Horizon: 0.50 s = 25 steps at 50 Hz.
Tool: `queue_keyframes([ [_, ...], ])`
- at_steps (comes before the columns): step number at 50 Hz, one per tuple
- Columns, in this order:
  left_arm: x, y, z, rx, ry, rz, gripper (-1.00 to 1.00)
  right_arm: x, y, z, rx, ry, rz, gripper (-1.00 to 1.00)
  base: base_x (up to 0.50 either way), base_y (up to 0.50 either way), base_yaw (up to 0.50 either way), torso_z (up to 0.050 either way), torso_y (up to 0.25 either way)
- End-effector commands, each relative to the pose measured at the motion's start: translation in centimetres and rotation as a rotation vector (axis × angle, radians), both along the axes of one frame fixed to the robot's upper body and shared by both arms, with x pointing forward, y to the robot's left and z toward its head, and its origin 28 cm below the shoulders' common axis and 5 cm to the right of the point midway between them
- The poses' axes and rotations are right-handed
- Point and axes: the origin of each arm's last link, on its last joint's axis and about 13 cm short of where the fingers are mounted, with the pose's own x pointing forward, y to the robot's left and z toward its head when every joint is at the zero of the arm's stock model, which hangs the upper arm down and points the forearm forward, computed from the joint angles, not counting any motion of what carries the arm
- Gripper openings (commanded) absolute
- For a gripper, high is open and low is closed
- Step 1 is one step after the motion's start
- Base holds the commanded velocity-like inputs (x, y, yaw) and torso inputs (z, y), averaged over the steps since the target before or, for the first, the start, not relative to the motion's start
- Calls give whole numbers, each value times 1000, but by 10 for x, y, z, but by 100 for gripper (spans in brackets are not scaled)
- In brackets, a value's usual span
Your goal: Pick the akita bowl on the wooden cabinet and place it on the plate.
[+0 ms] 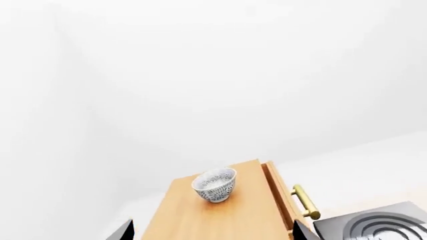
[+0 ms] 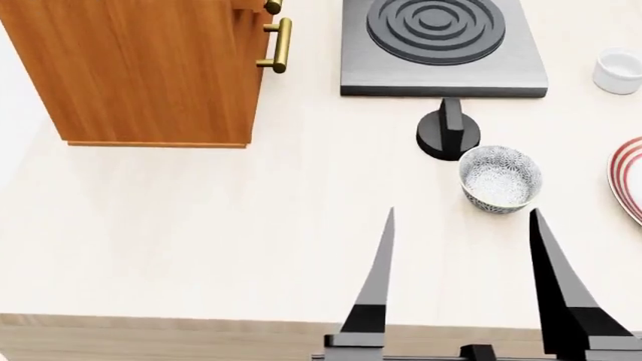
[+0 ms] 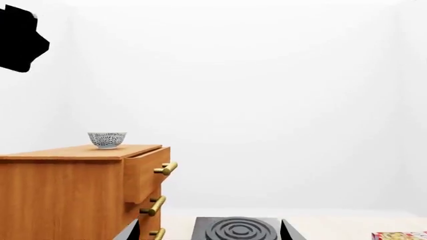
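The akita bowl (image 1: 215, 185), white with a fine dark speckled pattern, stands upright on the top of the wooden cabinet (image 1: 220, 220). In the right wrist view the bowl (image 3: 107, 140) sits on the cabinet (image 3: 67, 195), whose upper drawer stands slightly pulled out. My left gripper (image 1: 213, 231) hovers open in front of the cabinet, short of the bowl, with nothing between its fingers. My right gripper (image 2: 461, 212) is open and empty over the counter, pointing at the stove. The plate (image 2: 630, 180) with red rings shows at the right edge of the head view.
A second speckled bowl (image 2: 500, 179) sits on the counter beside the plate. Behind it are a black knob (image 2: 449, 131), the dark stove plate (image 2: 441, 45) and a small white cup (image 2: 617, 70). Brass handles (image 2: 281, 45) stick out of the cabinet front.
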Motion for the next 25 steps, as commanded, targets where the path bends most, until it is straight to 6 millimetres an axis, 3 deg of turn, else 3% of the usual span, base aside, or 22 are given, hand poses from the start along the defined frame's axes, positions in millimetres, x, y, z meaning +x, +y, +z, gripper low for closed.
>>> queue_keyframes([
  [1,13,-3,34,-33,15,-25,100,-1,0,0,-17,-5,13,100,0,0,0,0,0],
  [6,9,-2,45,-66,-11,-35,100,-1,0,0,-23,-15,23,100,121,0,0,0,0],
  [25,-1,-1,39,-82,-41,-39,100,-1,1,-2,-27,-12,27,100,354,0,0,0,0],
])
